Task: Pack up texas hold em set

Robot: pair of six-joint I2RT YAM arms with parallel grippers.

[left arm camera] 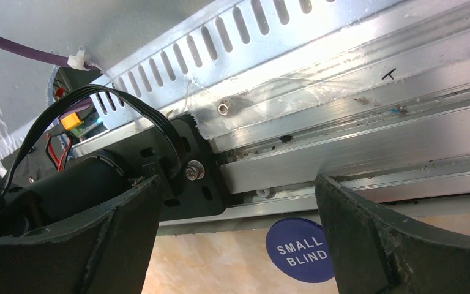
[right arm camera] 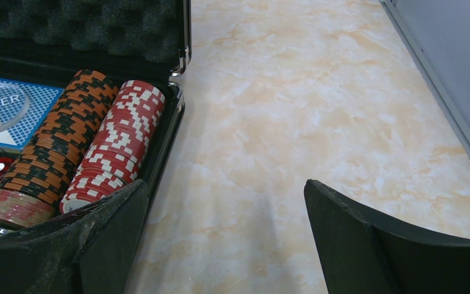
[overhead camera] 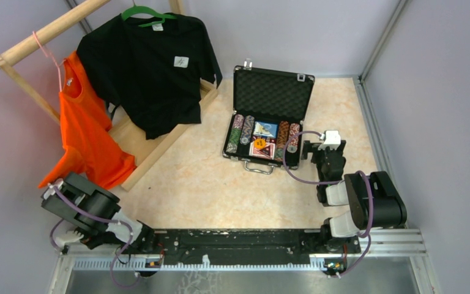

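The black case (overhead camera: 240,158) of the texas hold em set lies open on the table, its foam-lined lid (overhead camera: 273,95) standing up at the back. Rows of striped chips (overhead camera: 236,133) fill both sides, with cards (overhead camera: 265,128) and an orange round token (overhead camera: 259,143) between them. My right gripper (overhead camera: 308,152) hovers open just right of the case. In the right wrist view it (right arm camera: 225,187) is empty over bare table beside the red-and-white chips (right arm camera: 119,147). My left gripper (left arm camera: 235,184) is open and empty near the rail. A blue round "SMALL BLIND" token (left arm camera: 300,250) lies on the table by its right finger.
A wooden rack (overhead camera: 49,30) at the back left carries a black T-shirt (overhead camera: 150,67) and an orange top (overhead camera: 85,128). The folded left arm (overhead camera: 85,202) sits at the front left. A metal rail (overhead camera: 245,242) runs along the near edge. Grey walls enclose the table.
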